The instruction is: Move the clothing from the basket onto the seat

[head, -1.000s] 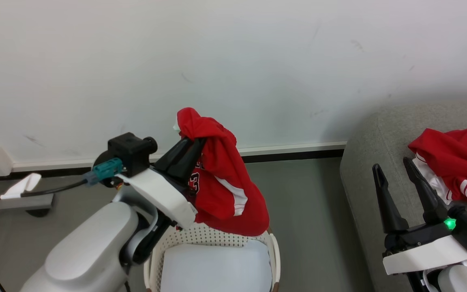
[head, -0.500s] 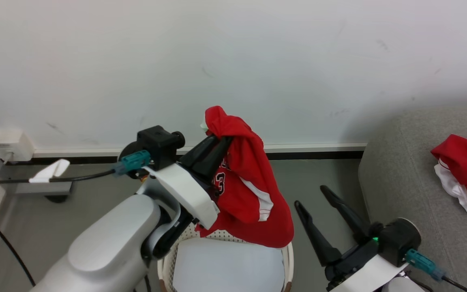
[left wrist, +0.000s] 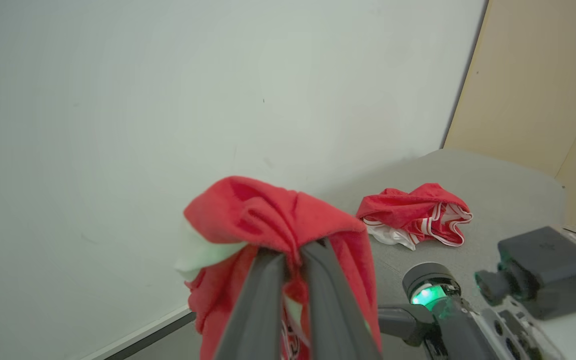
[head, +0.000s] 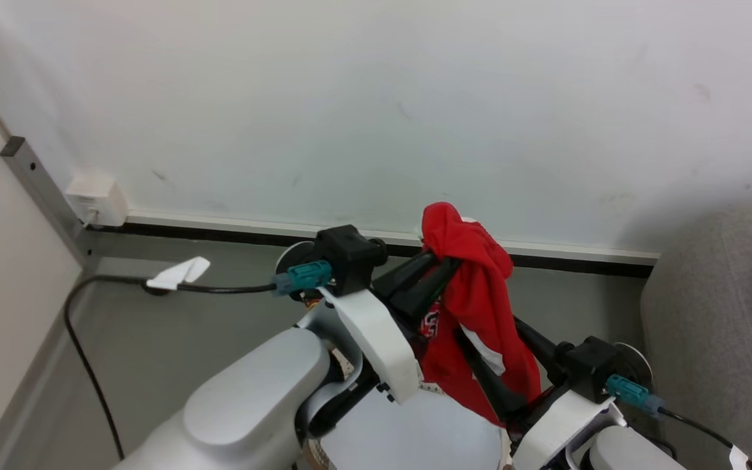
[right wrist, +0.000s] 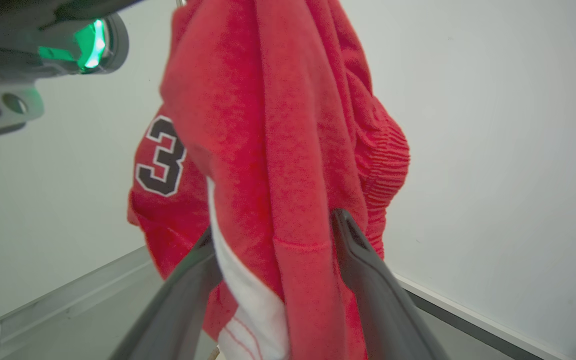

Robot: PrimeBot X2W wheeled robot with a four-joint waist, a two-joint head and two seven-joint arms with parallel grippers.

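The left wrist view showed the left pincer [left wrist: 293, 247] clamped on a red jersey [left wrist: 268, 210], with a second jersey [left wrist: 415, 215] on the seat [left wrist: 508, 195]. The right wrist view showed the right pincer [right wrist: 275, 225] wide, astride the hanging cloth. A second earlier it had stood beside the seat.

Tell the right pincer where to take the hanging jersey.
Grip the red jersey mid-drape, below the left pincer clamping its bunched top. Come from the robot's right: the cloth hangs down as one narrow fold, and the open right pincer straddles it.

Left gripper [left wrist: 293, 248] raised, clamped — right gripper [right wrist: 275, 225], seemingly lower, 2 fingers [right wrist: 368, 280] spread.
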